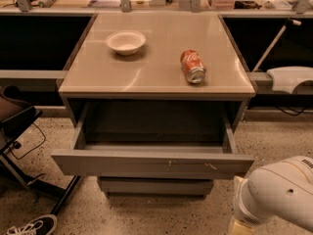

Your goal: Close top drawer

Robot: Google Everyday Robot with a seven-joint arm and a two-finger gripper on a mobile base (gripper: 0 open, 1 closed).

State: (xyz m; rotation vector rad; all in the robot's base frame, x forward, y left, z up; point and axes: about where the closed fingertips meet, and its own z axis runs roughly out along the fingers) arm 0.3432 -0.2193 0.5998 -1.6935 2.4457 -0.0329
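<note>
The top drawer (151, 163) is a wide grey drawer, pulled partly out of the cabinet under the tan table top (156, 77). Its flat front has small white scuffs right of centre. Only a thin strip of its grey inside shows. A white arm segment (276, 195) fills the bottom right corner, just in front of and below the drawer's right front corner. My gripper's pale tan fingers show at the bottom edge, beside that arm segment.
A white bowl (125, 42) and a red soda can (192, 66) lying on its side sit on the table top. A narrower grey drawer front (156, 186) sits below. A dark chair base (19, 146) and a shoe (34, 225) are at the left.
</note>
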